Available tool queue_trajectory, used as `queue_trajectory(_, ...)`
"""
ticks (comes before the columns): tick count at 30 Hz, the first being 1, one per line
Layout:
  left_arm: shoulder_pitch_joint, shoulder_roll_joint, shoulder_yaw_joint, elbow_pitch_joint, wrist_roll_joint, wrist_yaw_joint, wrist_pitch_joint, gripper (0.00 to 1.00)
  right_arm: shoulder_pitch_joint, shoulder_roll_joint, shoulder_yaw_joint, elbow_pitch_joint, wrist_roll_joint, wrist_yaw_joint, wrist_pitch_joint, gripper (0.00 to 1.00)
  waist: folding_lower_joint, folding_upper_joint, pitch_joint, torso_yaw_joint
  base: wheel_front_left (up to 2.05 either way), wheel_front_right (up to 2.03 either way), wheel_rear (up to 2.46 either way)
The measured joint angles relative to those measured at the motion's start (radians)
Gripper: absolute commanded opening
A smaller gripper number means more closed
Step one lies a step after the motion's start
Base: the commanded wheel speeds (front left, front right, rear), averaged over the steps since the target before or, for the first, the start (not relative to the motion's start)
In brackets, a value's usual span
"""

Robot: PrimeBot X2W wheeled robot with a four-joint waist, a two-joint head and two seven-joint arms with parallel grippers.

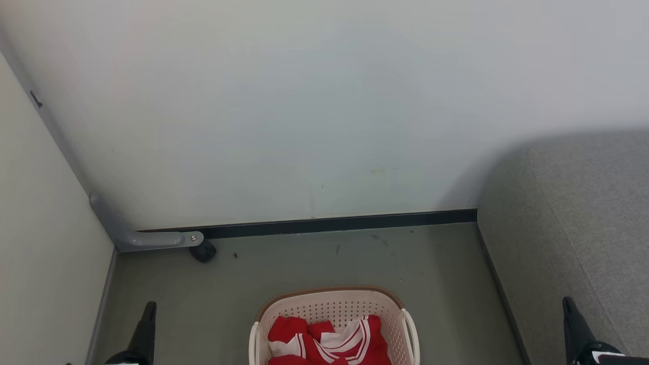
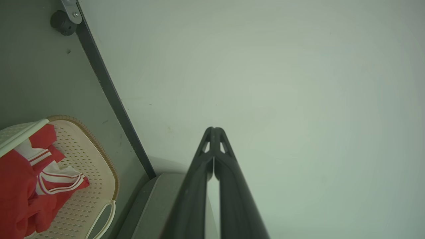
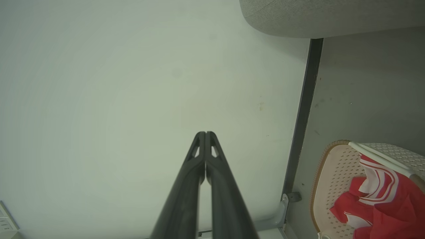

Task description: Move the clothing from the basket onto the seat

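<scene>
Clothing (image 1: pixel 327 342), red with white trim, lies inside the basket (image 1: pixel 332 304).

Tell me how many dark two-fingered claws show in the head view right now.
2. The left dark two-fingered claw is at the lower left over the smooth grey-green floor, shut. The right claw is at the lower right beside the grey woven-fabric seat, shut.

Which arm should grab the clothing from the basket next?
Right, probably: the left pincer and right pincer both flank the basket shut, but the seat lies beside the right one, shortening its carry.
</scene>
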Motion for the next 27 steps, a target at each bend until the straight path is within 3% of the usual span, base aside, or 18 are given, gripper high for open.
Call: queue_trajectory(27, 0.000, 0.000, 0.000, 0.000, 0.000, 0.000, 0.000, 0.00, 0.000, 0.000, 0.000, 0.000, 0.000, 0.000, 0.000, 0.00, 0.0000, 0.0000, 0.000, 0.000, 0.00, 0.00, 0.00)
